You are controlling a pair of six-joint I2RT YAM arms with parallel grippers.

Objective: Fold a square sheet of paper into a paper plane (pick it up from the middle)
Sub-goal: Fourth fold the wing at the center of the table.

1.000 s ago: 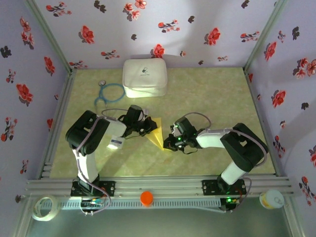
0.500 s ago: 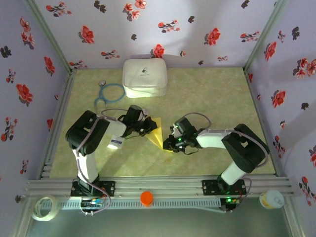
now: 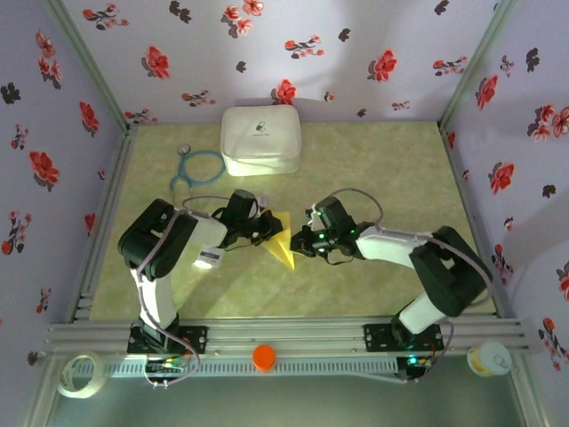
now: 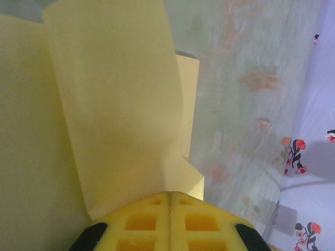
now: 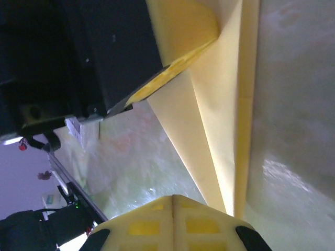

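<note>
Top external, arms inward, likely pinching paper (image 3: 283, 244)

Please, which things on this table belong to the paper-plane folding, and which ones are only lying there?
For the job: partly folded yellow paper sheet; left pincer, shut on it; right pincer, shut near its narrow end.
Only lying about: white rounded case; blue looped tube; small white printed packet; orange round object on the front rail.
</note>
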